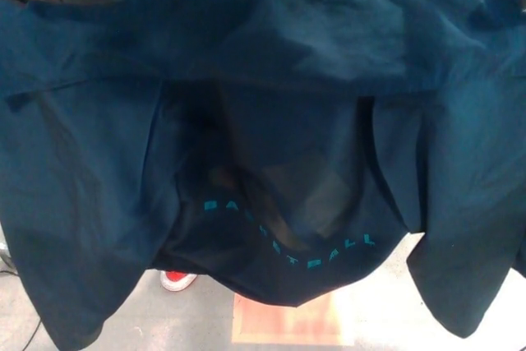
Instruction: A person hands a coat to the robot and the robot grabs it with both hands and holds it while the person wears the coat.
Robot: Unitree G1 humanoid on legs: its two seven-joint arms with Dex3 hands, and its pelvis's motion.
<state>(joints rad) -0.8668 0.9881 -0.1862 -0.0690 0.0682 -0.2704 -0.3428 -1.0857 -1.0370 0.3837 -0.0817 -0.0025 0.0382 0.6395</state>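
One red shoe (176, 280) under coat (271, 121).

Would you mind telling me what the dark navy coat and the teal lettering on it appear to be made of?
The dark navy coat looks like thin woven synthetic, perhaps nylon or polyester: matte, finely creased, and see-through where it hangs in a single layer. The curved teal lettering seems to be flat print rather than stitching, though the blur leaves that open.

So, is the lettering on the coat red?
No, the lettering on the dark blue coat is teal; only a shoe below is red.
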